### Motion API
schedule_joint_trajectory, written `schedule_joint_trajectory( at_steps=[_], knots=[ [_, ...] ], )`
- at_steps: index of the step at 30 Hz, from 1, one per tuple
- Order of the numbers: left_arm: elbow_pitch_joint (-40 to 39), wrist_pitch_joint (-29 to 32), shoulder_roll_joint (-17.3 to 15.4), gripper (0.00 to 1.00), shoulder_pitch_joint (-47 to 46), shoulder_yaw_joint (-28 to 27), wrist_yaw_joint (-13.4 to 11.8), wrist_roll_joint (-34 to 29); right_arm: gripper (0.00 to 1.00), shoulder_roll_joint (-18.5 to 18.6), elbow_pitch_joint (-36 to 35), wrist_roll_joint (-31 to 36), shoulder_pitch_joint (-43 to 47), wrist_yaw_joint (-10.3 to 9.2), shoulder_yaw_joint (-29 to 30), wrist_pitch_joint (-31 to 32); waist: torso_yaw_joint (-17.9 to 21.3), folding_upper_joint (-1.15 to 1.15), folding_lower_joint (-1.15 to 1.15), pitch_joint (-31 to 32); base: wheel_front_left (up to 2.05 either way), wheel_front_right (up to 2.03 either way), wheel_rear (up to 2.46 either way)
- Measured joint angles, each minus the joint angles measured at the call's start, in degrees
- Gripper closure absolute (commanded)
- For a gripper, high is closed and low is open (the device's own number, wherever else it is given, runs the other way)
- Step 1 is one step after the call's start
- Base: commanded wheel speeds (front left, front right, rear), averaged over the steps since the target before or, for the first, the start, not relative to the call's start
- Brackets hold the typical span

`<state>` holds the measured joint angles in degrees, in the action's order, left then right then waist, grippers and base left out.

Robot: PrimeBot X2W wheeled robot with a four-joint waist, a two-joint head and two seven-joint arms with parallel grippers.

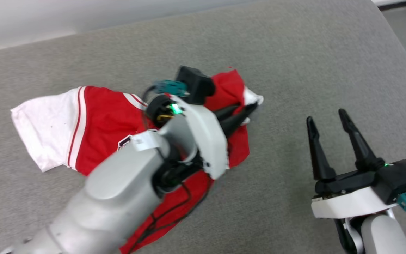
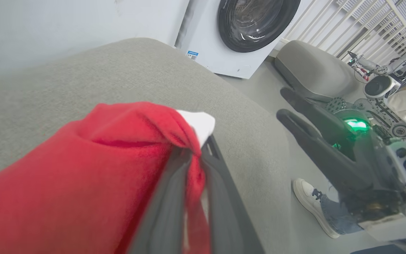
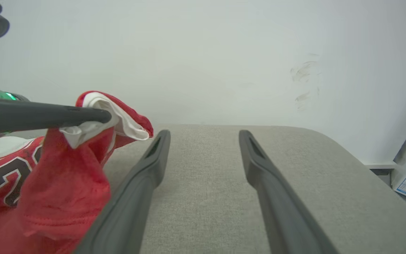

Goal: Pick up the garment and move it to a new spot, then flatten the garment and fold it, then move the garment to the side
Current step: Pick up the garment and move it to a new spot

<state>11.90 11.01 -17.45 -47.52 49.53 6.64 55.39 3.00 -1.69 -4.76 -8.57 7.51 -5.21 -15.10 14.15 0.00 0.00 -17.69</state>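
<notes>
Head view: note left gripper (image 1: 250, 110) pinched on a bunched red-and-white fold of the garment (image 1: 100, 130), forearm stretched across it, fingers aimed rightward; find the rest crumpled on the grey cushion (image 1: 294, 53); lift high before carrying to avoid drag. Left wrist view: check cloth clamped between fingers (image 2: 174, 183); seemingly a shallow bite. Right wrist view: see right gripper (image 3: 204, 133) spread wide, empty, level above the cushion, beside the raised fold.

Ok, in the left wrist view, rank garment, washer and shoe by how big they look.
1. Garment, largest, though it sits right at the camera, which inflates it.
2. Washer.
3. Shoe, clearly smallest.
</notes>
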Motion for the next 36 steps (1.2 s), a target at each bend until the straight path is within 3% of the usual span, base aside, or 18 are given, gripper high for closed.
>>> schedule_joint_trajectory(
  at_steps=[4, 5, 6, 13, 21, 28, 30, 33, 36],
  knots=[
    [5.94, -0.71, 4.14, 1.0, -0.96, 3.81, 0.44, -0.7, 0.0, -0.01, -0.1, -0.79, -0.7, 0.0, 0.89, 0.0, 1.71, 0.0, 0.0, -1.49, 0.0, 0.0, 0.0],
    [7.43, -1.13, 4.63, 0.66, -0.97, 4.74, 0.53, -1.21, 0.0, -0.01, -0.1, -0.8, -0.77, -0.01, 0.92, 0.0, 1.97, 0.0, 0.0, -1.72, 0.0, 0.0, 0.0],
    [8.69, -1.7, 4.94, 0.0, -0.98, 5.73, 0.59, -1.76, 0.0, -0.01, -0.1, -0.83, -0.82, 0.0, 0.92, 0.0, 2.16, 0.0, 0.0, -1.89, 0.0, 0.0, 0.0],
    [13.25, -9.5, 4.92, 0.0, -1.3, 8.55, 0.71, -2.44, 0.0, -0.03, 0.14, -0.54, -0.83, 0.0, 0.96, 0.0, 0.32, 0.0, 0.0, -0.68, 0.0, 0.0, 0.0],
    [16.1, -21.87, -0.3, 0.0, -2.12, 4.71, 0.48, -3.3, 0.0, -0.04, 0.66, 1.65, 0.5, 0.0, 1.46, 0.0, -3.99, 0.0, 0.0, 3.84, 0.0, 0.0, 0.0],
    [11.88, -25.91, -7.54, 0.0, 1.66, -4.41, -3.59, -6.58, 0.0, -0.03, 0.79, 3.1, 2.3, 0.0, 3.02, 0.0, -8.39, 0.0, 0.0, 8.29, 0.0, 0.0, 0.0],
    [7.82, -25.92, -9.22, 0.0, 4.74, -9.83, -5.43, -8.56, 0.0, -0.05, 0.8, 3.21, 3.11, 0.0, 3.42, 0.0, -9.67, 0.0, 0.0, 9.31, 0.0, 0.0, 0.0],
    [0.21, -26.1, -9.38, 0.0, 11.66, -18.83, -7.37, -11.83, 0.0, -0.03, 0.65, 2.96, 3.7, 0.0, 3.91, 0.0, -11.29, 0.0, 0.0, 10.76, 0.0, 0.0, 0.0],
    [-4.36, -26.08, -9.94, 0.0, 21.28, -24.06, -8.4, -17.69, 0.0, -0.03, 0.55, 2.96, 4.26, 0.0, 4.14, 0.0, -12.46, 0.0, 0.0, 12.03, 0.0, 0.0, 0.0]
  ],
)
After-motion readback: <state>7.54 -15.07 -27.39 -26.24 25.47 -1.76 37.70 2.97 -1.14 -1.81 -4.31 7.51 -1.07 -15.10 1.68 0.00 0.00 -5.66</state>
